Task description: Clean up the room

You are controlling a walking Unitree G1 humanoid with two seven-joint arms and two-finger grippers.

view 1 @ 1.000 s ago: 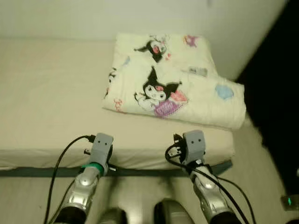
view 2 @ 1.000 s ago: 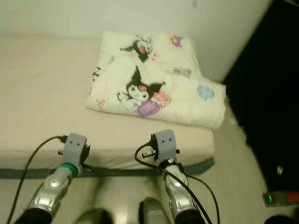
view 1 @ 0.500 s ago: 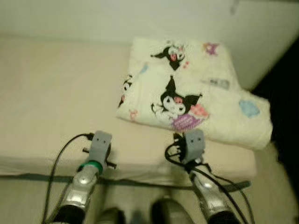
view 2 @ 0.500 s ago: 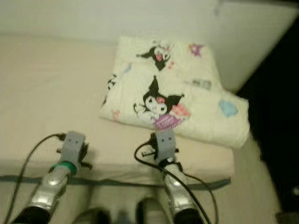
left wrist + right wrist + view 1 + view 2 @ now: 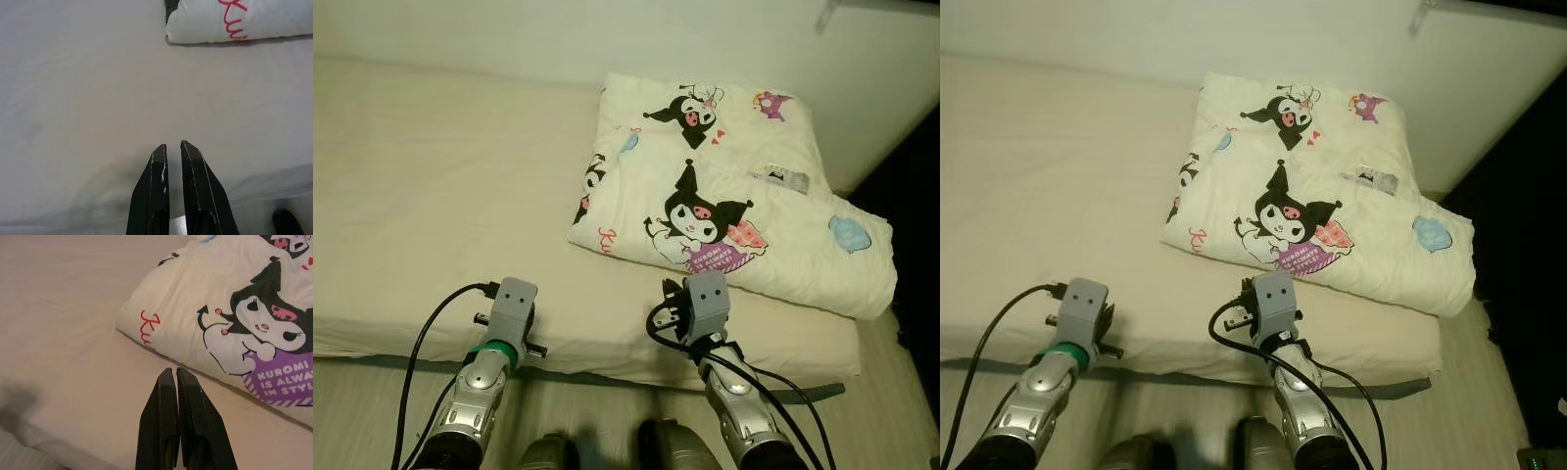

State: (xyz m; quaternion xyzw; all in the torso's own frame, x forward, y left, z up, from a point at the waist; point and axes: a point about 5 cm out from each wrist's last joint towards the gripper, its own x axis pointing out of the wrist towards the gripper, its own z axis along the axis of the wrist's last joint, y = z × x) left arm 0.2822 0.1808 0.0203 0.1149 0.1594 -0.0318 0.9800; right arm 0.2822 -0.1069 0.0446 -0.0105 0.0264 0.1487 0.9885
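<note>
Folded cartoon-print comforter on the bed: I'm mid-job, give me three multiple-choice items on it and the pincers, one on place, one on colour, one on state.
1. Where does the folded cream cartoon-print comforter lie on the beige mattress?
A. On the robot's right side, near the wall
B. At the robot's far left
C. On the floor

2. What colour is the panel under the printed character bearing the lettering?
A. Green
B. Purple
C. Orange

3. How is the right pincer?
A. Gripping the comforter
B. Wide open
C. Shut on nothing, short of the comforter's edge

Answers: 1 A, the comforter sits at the right end of the mattress by the white wall. 2 B, the right wrist view shows white letters on purple. 3 C, its fingers meet above bare sheet; the left pincer is nearly closed too, over bare mattress.
</note>
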